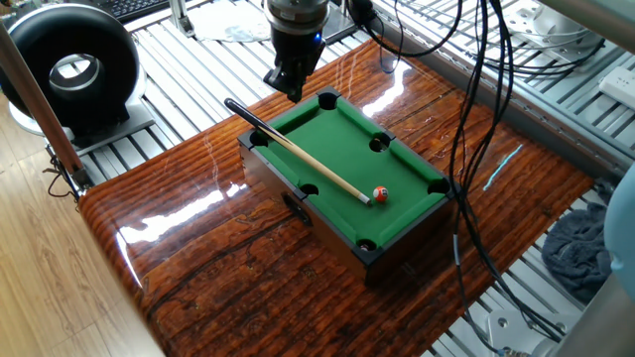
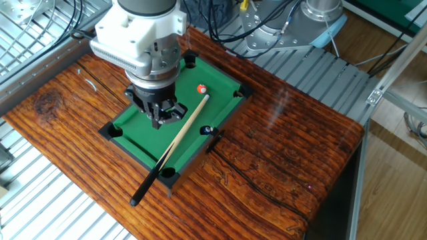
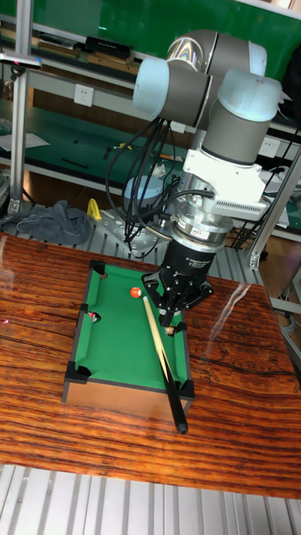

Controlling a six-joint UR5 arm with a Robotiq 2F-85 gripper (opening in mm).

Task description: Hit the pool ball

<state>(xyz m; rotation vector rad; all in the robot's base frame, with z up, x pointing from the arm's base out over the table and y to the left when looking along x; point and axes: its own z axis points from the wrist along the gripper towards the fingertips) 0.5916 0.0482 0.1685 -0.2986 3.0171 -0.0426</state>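
A mini pool table (image 1: 332, 224) with green felt stands on the wooden tabletop. The pool ball (image 1: 379, 194), orange-red with a white spot, lies on the felt by the tip of a wooden cue (image 1: 298, 152). The cue's black butt sticks out over a corner of the table. The ball (image 2: 201, 88) and cue (image 2: 175, 143) show again in the other fixed view, and in the tall view the ball (image 3: 135, 292) sits near the cue (image 3: 161, 351). My gripper (image 1: 290, 85) (image 2: 160, 120) (image 3: 171, 316) hangs above the table beside the cue, shut on nothing and clear of both cue and ball.
A black ring-shaped device (image 1: 74, 64) stands off the tabletop's far left. Cables (image 1: 476, 99) hang down near the pool table's right end. A grey cloth (image 1: 580, 248) lies off the right edge. Metal slats surround the wooden top (image 1: 198, 258).
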